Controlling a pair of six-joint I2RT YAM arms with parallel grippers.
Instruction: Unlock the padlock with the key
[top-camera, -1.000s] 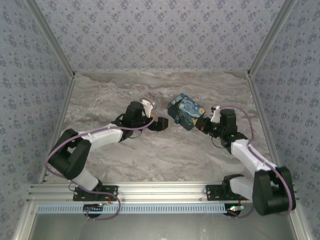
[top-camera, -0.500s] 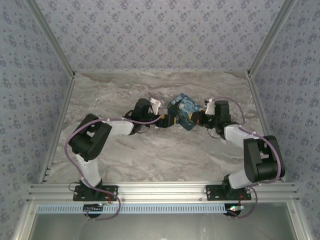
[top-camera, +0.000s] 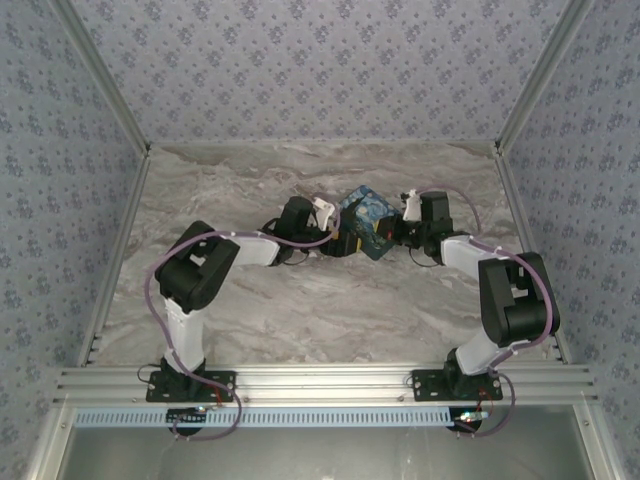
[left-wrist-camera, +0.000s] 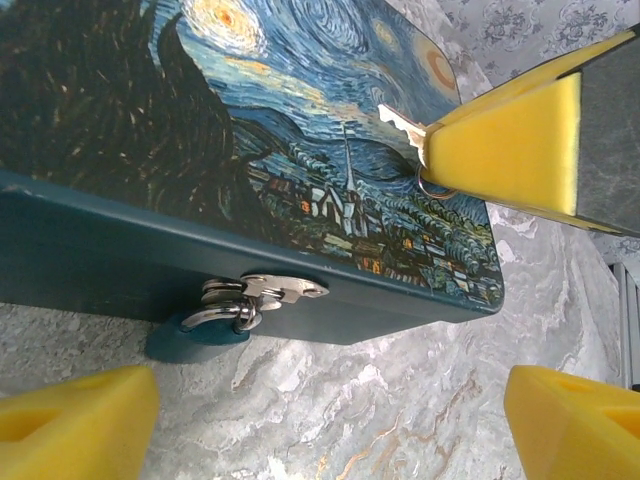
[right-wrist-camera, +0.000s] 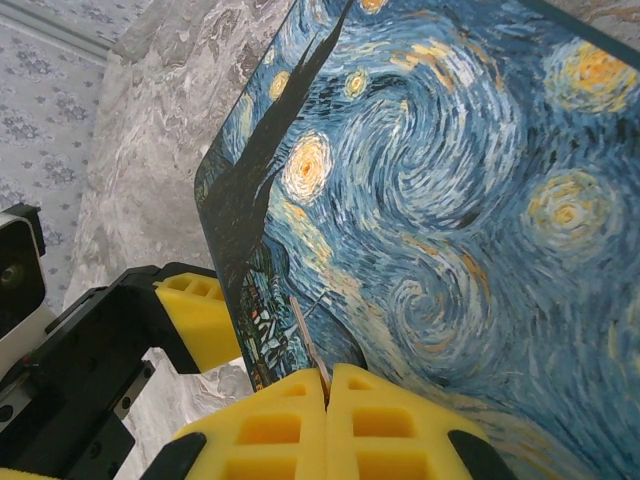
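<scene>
Your small silver metal key (left-wrist-camera: 400, 122) sits pinched in the right gripper's (right-wrist-camera: 327, 374) closed yellow pads, over the starry-night painted box (left-wrist-camera: 250, 130). The tiny teal padlock (left-wrist-camera: 195, 340) hangs from the box's left wall hasp (left-wrist-camera: 272, 290). Your left gripper (left-wrist-camera: 320, 420) faces it, jaws wide.

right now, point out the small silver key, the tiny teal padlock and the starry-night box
small silver key (left-wrist-camera: 400, 120): left wrist view, its bare blade
tiny teal padlock (left-wrist-camera: 185, 345): left wrist view, its body
starry-night printed box (left-wrist-camera: 280, 130): left wrist view, its painted top face
</scene>
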